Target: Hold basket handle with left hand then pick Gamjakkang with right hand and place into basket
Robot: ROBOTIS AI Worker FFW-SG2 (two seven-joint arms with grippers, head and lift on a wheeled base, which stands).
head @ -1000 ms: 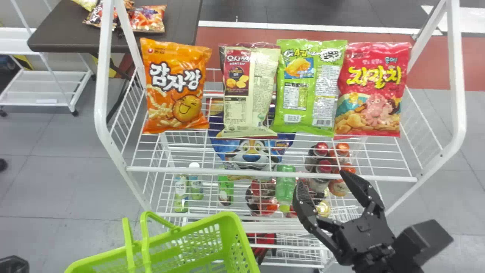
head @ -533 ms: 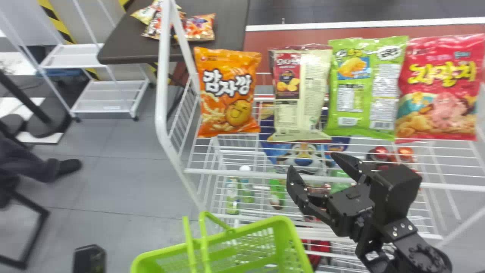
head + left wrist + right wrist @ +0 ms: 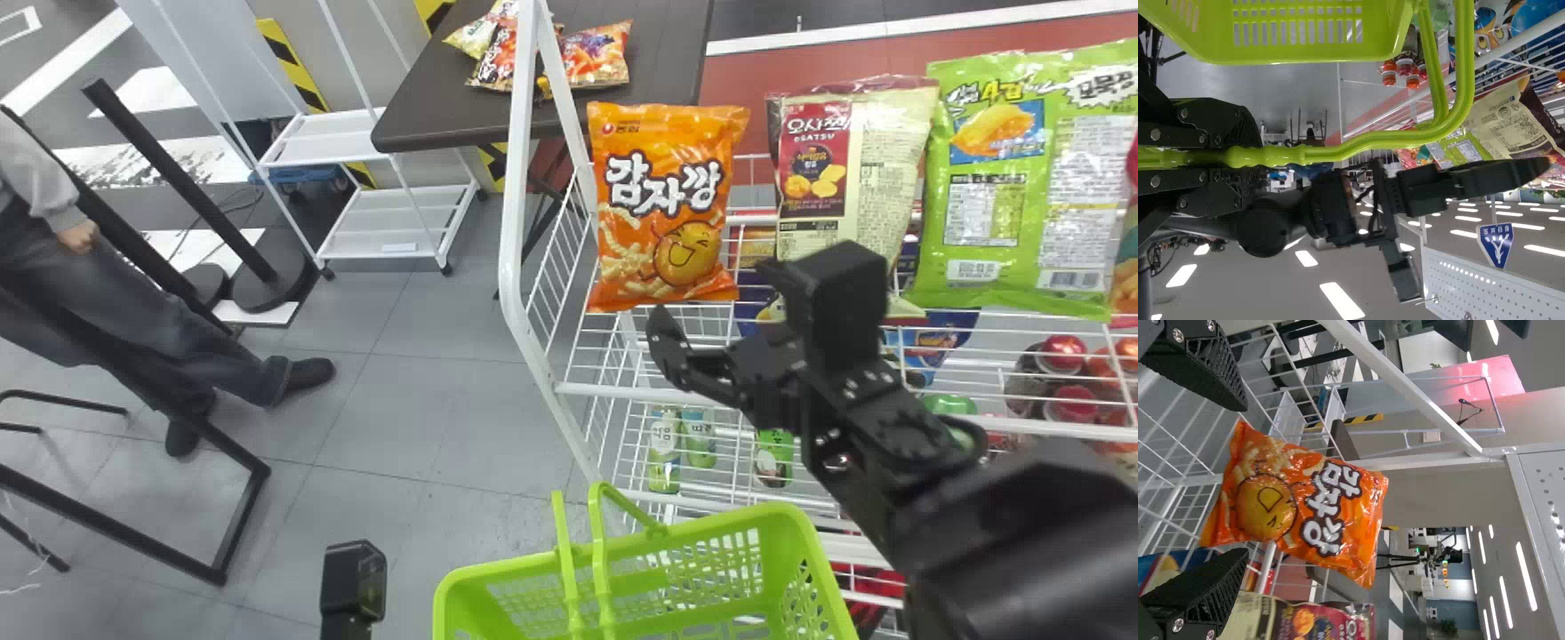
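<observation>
- Nearest, at the bottom edge of the head view, the left gripper (image 3: pixel 353 578) has its fingers closed on the handle (image 3: pixel 1371 141) of the basket (image 3: pixel 782 512), as the left wrist view shows.
- The green basket stands in front of the white wire rack (image 3: pixel 510 267), its handle raised.
- The right arm comes in from the bottom right, and the right gripper (image 3: pixel 716 298) is at the upper shelf with its fingers spread apart, near the lower end of the Gamjakkang.
- The Gamjakkang (image 3: pixel 667 209), an orange bag, stands at the left end of the upper shelf, beside the rack's left post, its front turned to the robot.
- Next to it on the right stands a cream and maroon bag (image 3: pixel 858 156), partly behind the right gripper, then a light green bag (image 3: pixel 1022 191).
- Through the wires, lower down, are small bottles (image 3: pixel 664 458) at the left and red-capped bottles (image 3: pixel 1062 356) at the right, with part of a blue bag (image 3: pixel 933 342) between.
- Beyond the rack's left post, a dark table (image 3: pixel 671 53) bears several snack bags (image 3: pixel 597 58).
- To the left of that table stands a white shelved cart (image 3: pixel 396 222).
</observation>
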